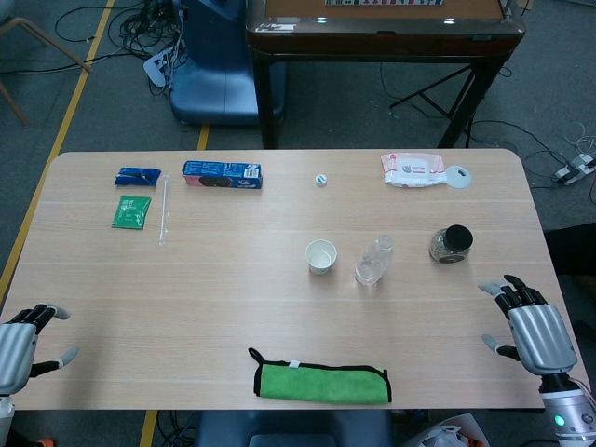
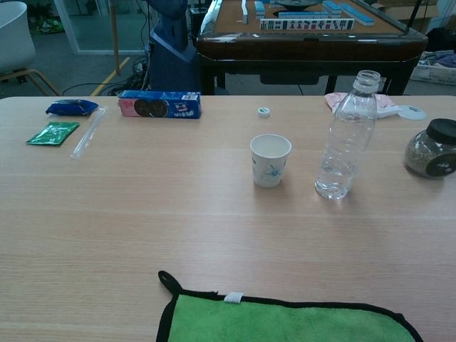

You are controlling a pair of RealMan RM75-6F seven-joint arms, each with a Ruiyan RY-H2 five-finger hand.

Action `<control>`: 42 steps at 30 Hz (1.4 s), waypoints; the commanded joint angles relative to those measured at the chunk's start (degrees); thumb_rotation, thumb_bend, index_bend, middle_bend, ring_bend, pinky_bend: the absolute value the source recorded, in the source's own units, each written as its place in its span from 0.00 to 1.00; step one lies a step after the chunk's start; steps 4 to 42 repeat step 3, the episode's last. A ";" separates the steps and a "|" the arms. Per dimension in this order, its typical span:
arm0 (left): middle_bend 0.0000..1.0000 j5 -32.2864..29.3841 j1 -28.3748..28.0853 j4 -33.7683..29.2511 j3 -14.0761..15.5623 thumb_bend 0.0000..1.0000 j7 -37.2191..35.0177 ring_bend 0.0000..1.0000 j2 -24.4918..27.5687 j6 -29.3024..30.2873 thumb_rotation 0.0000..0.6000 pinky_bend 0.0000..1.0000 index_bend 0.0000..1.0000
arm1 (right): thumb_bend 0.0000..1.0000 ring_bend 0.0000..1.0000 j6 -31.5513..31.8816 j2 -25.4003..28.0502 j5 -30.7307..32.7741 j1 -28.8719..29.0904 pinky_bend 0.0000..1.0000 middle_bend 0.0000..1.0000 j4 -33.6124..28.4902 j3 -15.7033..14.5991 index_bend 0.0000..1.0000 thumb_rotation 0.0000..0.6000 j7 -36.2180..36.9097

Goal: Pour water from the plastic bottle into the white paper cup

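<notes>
Desk (image 1: 233, 298): light wood, carrying all items below.

Bottle (image 1: 373, 260) (image 2: 346, 144): clear plastic, standing upright and uncapped near the desk's middle, a little water sitting in its base.

Cup (image 1: 320, 256) (image 2: 271, 160): white paper with a faint blue print, standing upright just beside the bottle, toward the robot's left, not touching it.

Cap (image 1: 320, 179) (image 2: 263, 111): small, white, lying further back on the desk, apart from both.

Jar (image 1: 451, 244) (image 2: 432, 148): round glass, dark lid, sitting to the right of the bottle.

Cloth (image 1: 321, 380) (image 2: 285, 320): green with black trim, lying at the near edge.

Biscuit box (image 1: 221, 173) (image 2: 159, 104): lying at the far left, with a blue packet (image 1: 137, 175) and a green sachet (image 1: 130, 211) beside it.

Right hand (image 1: 531, 326): hovering at the near right corner, fingers spread, grasping nothing, well apart from the bottle (seen only in the head view).

Left hand (image 1: 20, 345): waiting at the near left edge, fingers apart, likewise released.
</notes>
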 commanded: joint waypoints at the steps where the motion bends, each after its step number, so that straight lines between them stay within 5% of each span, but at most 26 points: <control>1: 0.39 -0.07 0.00 0.02 -0.02 0.06 -0.30 0.43 0.11 -0.06 1.00 0.70 0.43 | 0.00 0.13 -0.95 0.09 0.45 -0.07 0.31 0.28 -0.03 0.15 0.26 1.00 0.23; 42: 0.39 -0.18 0.03 0.03 0.01 0.06 -0.57 0.43 0.20 -0.16 1.00 0.70 0.43 | 0.00 0.13 -1.54 -0.01 0.64 0.07 0.31 0.28 0.15 0.38 0.26 1.00 0.08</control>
